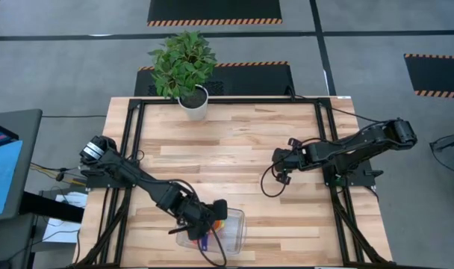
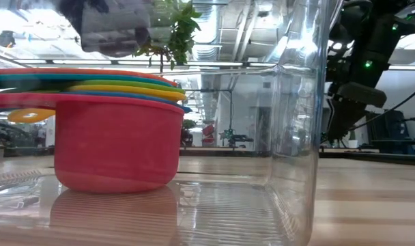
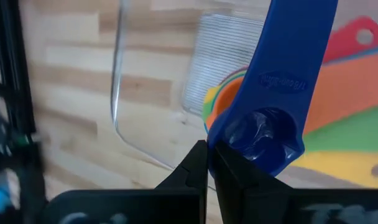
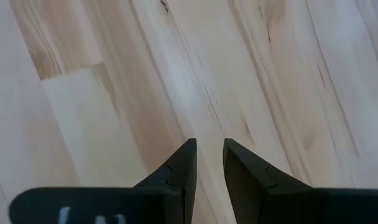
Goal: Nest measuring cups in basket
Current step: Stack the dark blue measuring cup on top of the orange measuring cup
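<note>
I see my left gripper (image 3: 207, 163) clenched on the rim of the dark blue cup (image 3: 263, 134), over the basket (image 1: 238, 224) at six o'clock on the table (image 1: 227, 149). Just past it lies the nested stack (image 2: 119, 137). Farther off, at three o'clock, my right gripper (image 4: 206, 163) hovers slightly parted, holding nothing.

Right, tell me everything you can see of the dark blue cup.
The dark blue cup is a small, glossy plastic scoop with a long flat handle bearing raised lettering. It hangs over the clear basket, above the nested stack of cups with their fanned handles. The left gripper has its fingers shut on the bowl's rim. Whether the cup touches the stack cannot be told.
</note>
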Available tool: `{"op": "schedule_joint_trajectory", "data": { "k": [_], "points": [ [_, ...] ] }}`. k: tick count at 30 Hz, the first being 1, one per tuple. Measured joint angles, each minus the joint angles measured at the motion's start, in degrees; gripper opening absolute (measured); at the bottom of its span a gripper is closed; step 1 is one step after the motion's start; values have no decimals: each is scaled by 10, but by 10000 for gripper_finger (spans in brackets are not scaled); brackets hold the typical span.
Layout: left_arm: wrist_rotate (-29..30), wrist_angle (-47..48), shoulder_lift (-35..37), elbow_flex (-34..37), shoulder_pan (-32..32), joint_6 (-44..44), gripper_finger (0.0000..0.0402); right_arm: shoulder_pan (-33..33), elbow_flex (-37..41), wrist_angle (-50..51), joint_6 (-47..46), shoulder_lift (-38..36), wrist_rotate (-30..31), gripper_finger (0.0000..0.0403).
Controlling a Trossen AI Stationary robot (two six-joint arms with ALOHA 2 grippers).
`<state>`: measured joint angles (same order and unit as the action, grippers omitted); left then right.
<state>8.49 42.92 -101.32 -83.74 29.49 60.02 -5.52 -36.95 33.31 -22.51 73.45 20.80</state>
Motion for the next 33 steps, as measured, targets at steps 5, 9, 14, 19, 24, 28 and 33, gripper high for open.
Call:
{"op": "schedule_joint_trajectory", "data": {
  "k": [5,9,14,19,24,28,33],
  "points": [
    [-28,1,0,0,-11,117,0,0,0,-11,0,0,0,101],
    [-44,9,0,0,-28,213,0,0,0,-11,-1,0,0,101],
    [-76,9,-4,0,-52,304,0,0,0,-10,-1,0,-1,101],
    [-84,-10,-19,0,-59,340,0,0,0,-6,0,0,-1,101],
    [-115,-13,-19,0,-57,352,0,0,0,-7,5,0,-1,101],
    [-118,-17,-19,0,-55,334,1,0,0,-8,5,0,-1,101],
    [-127,-18,-19,0,-55,304,14,0,0,-8,5,0,-1,101]
  ]
}}
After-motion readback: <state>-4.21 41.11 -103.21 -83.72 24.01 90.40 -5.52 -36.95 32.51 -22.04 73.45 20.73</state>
